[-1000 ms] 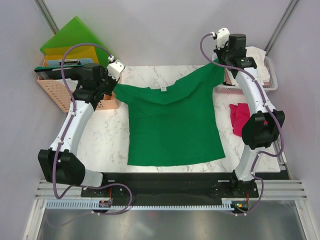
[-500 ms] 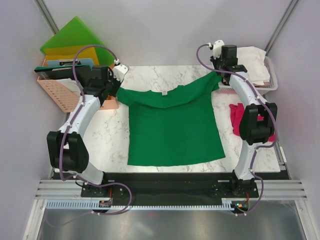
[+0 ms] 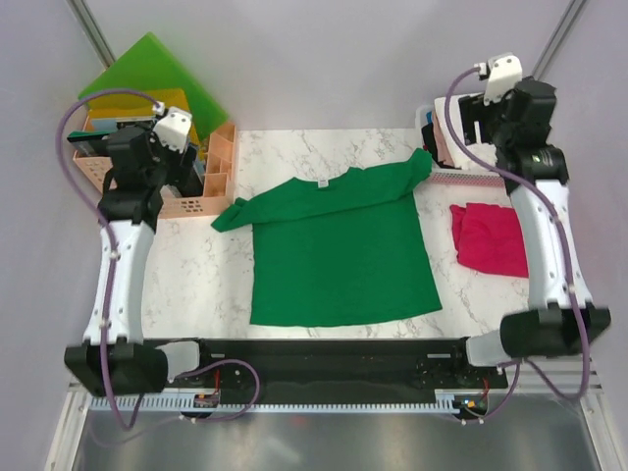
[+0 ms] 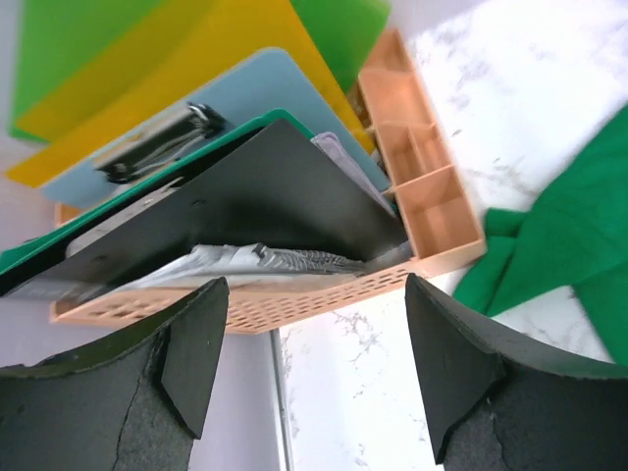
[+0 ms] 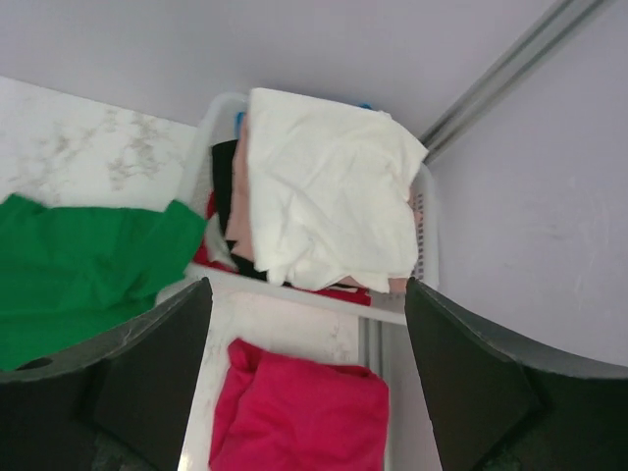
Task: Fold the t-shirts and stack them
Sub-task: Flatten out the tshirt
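**A:** Green t-shirt [image 3: 334, 245] lies spread on the marble counter [image 3: 211, 265], hem toward the arm bases, collar at the far side. Nothing rests on it.

**B:** Sleeves? From above the left one looks bunched.

**A:** Bunched, yes. The left wrist view puts it just beside the corner of the peach basket [image 4: 324, 299]. The right sleeve tip runs up against the left wall of the white basket [image 5: 425, 235].

**B:** Grippers?

**A:** Left gripper [image 4: 314, 334] is up over the peach basket with its fingers wide apart, holding nothing. Right gripper [image 5: 306, 294] is above the white basket, also spread and holding nothing. Both are clear of the shirt.

**B:** Basket contents?

**A:** Peach basket: a green board [image 3: 132, 71], a yellow board [image 4: 186, 69], a pale blue clipboard [image 4: 245, 108] and a black clipboard [image 4: 255, 196], all leaning. Small open compartments line its counter side.

**A:** White basket: a white cloth [image 5: 334, 186] heaped on top, with black, pale pink and red cloth showing under its edges.

**B:** The top view hardly shows that basket.

**A:** The right arm [image 3: 545, 235] covers most of it there, and the wrist view shows more of what is inside. Magenta-red t-shirt [image 3: 488, 238] lies folded on the counter just near of the white basket, well apart from the green one. The arm crosses its right edge from above.
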`<action>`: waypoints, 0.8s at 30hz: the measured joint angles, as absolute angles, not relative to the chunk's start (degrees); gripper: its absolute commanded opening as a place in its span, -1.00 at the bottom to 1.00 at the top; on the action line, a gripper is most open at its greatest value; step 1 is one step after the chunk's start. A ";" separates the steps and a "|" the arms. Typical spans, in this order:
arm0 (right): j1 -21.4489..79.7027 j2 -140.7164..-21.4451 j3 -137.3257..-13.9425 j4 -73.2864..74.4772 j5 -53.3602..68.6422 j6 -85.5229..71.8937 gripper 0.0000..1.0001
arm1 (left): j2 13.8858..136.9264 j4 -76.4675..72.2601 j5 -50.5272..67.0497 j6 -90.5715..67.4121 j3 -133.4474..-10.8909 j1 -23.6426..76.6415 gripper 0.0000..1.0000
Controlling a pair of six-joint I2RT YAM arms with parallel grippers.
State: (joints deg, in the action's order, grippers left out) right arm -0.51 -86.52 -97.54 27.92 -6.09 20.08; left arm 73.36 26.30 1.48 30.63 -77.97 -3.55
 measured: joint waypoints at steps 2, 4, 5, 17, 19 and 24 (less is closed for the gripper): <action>-0.43 -77.89 -93.69 29.98 -1.63 20.29 0.74 | 66.85 28.56 4.16 29.47 -77.82 -3.95 0.61; 0.12 -70.87 -87.70 33.12 3.05 20.34 0.74 | 60.82 30.09 8.45 27.55 -76.66 -3.53 0.61; 0.38 -68.18 -84.82 35.05 5.56 20.38 0.73 | 58.94 30.96 10.22 26.57 -75.90 -3.18 0.52; 2.66 -72.97 -62.33 52.97 18.92 25.71 -1.00 | 57.58 39.07 20.58 18.20 -56.64 0.80 -0.95; 5.98 -73.06 -60.84 52.64 18.52 25.34 -1.00 | 57.36 38.76 21.04 17.41 -55.27 2.28 -0.96; 15.31 -75.33 -59.37 50.39 17.69 23.81 -1.00 | 56.51 37.56 21.08 16.97 -52.27 4.73 -0.95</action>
